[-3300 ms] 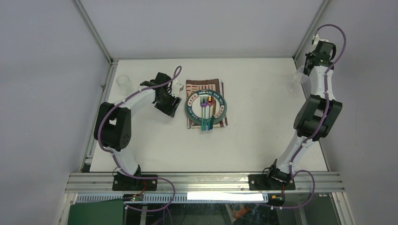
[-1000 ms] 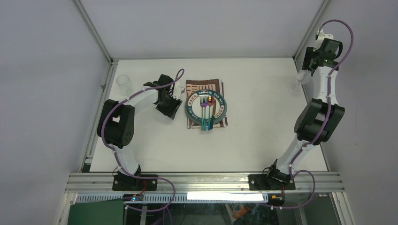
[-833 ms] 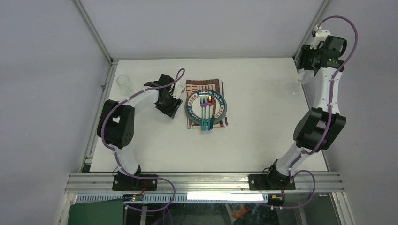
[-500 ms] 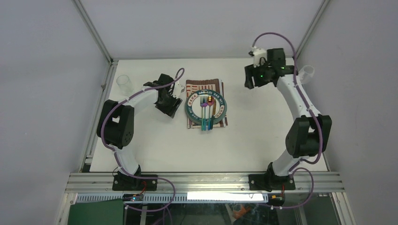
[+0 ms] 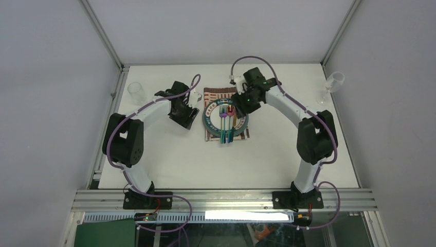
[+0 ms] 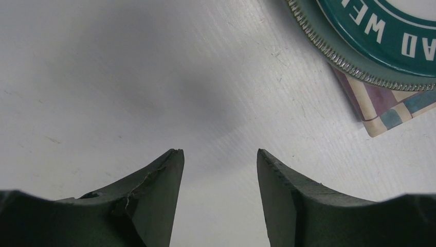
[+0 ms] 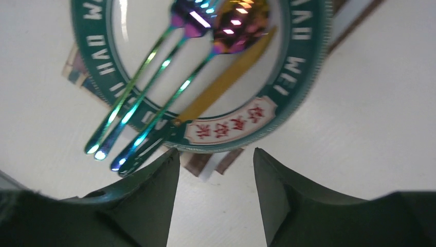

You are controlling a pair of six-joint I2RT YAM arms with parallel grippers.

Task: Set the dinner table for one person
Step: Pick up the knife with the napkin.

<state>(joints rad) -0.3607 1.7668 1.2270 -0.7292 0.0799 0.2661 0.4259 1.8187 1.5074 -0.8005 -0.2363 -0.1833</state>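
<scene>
Left arm [image 5: 152, 106]: elbow bent, forearm angled forward and inward. Left gripper [image 6: 218, 154]: pointed down, jaws parted, nothing between. Right arm [image 5: 291, 106]: elbow bent, forearm angled inward toward centre. Right gripper [image 7: 215, 152]: pointed down, jaws parted, nothing held.

cutlery [image 5: 225, 126] on plate [image 5: 205, 121] on placemat [image 5: 218, 92] on dinner table [image 5: 205, 164]; cup [image 5: 135, 91] left, glass [image 5: 333, 81] right

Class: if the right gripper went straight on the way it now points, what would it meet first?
Probably the plate, at its near rim by the cutlery handles; depth is unclear.
</scene>
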